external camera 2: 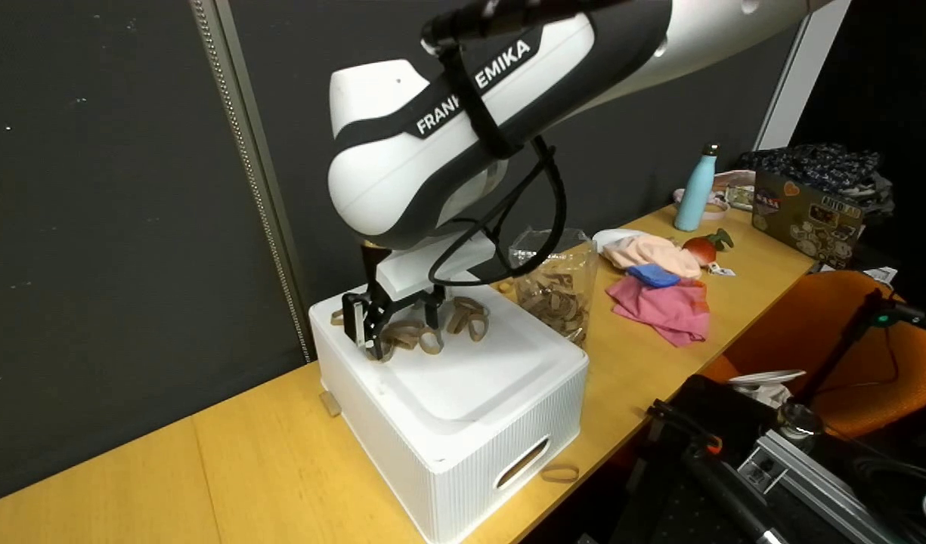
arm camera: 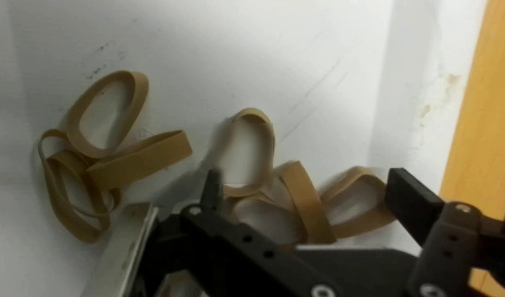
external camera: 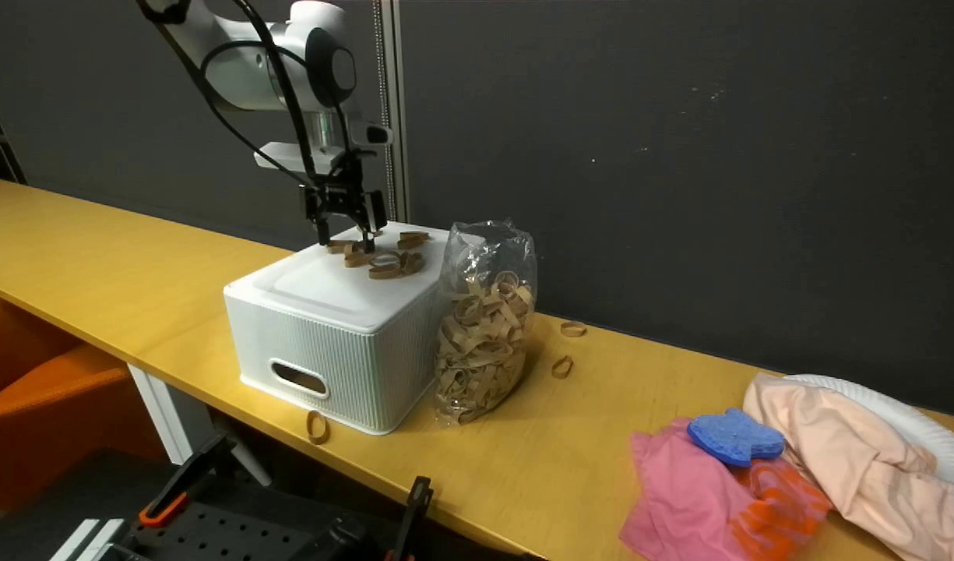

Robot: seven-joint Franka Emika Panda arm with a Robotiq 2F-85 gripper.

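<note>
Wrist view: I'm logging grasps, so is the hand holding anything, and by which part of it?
Nothing is held: the hand is open, its fingers well apart, and the bands seen between them lie loose on the box.

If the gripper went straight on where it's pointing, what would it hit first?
Most likely the rubber bands beneath its open fingers, on the white box; depth is hard to judge.
</note>
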